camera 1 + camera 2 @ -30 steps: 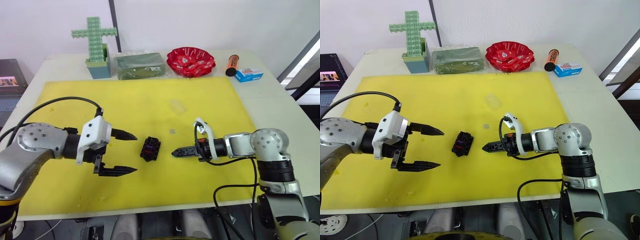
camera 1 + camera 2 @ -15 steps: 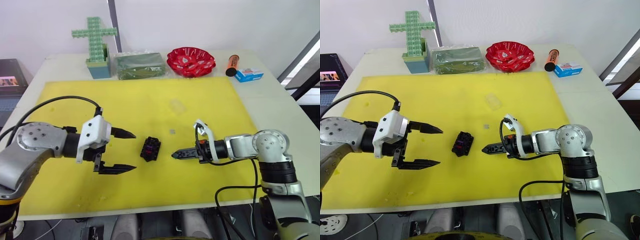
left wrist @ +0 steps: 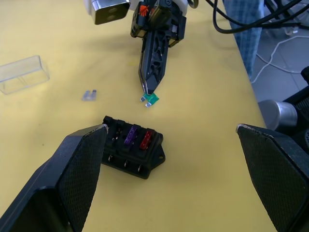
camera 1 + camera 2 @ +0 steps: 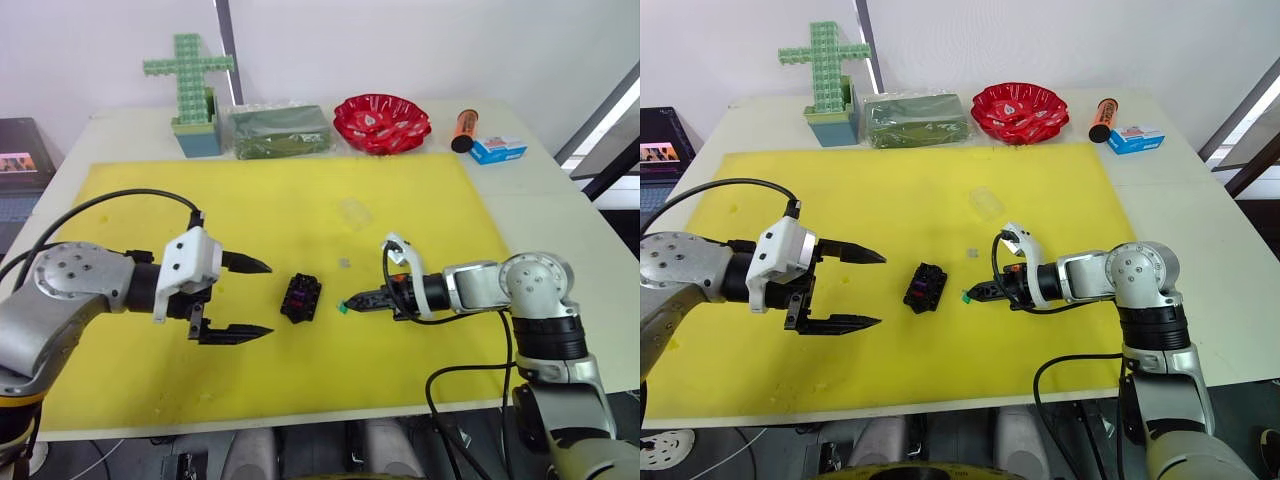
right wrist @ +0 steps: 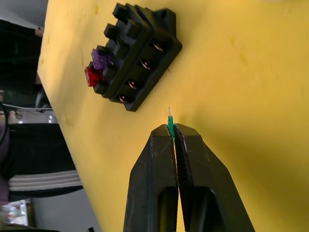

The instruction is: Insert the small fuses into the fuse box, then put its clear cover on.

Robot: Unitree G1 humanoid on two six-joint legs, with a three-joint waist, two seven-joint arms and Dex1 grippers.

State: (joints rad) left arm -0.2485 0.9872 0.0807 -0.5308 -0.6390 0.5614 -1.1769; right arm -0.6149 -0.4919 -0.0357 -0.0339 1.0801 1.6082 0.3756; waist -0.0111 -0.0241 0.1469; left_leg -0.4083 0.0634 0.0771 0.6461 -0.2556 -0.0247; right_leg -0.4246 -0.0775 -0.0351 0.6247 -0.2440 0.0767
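Note:
The black fuse box (image 4: 301, 297) lies mid-mat with a purple fuse (image 3: 131, 136) and a red fuse (image 3: 146, 139) seated in it. My right gripper (image 4: 349, 304) is shut on the green fuse (image 3: 152, 99), holding it just above the mat a short way to the right of the box. A greyish fuse (image 3: 89, 95) lies loose on the mat behind it. The clear cover (image 4: 354, 212) rests farther back on the mat. My left gripper (image 4: 258, 298) hovers open to the left of the box, its fingers (image 3: 79, 164) wide apart.
The yellow mat (image 4: 270, 200) covers most of the white table. At the back stand a green block cross (image 4: 190, 75), a bag of green material (image 4: 280, 130), a red bowl (image 4: 381, 122), an orange cylinder (image 4: 463, 127) and a blue-and-white carton (image 4: 498, 150).
My right gripper has closed and edged toward the fuse box, and the green fuse now shows at its tip. The left gripper has stayed in place.

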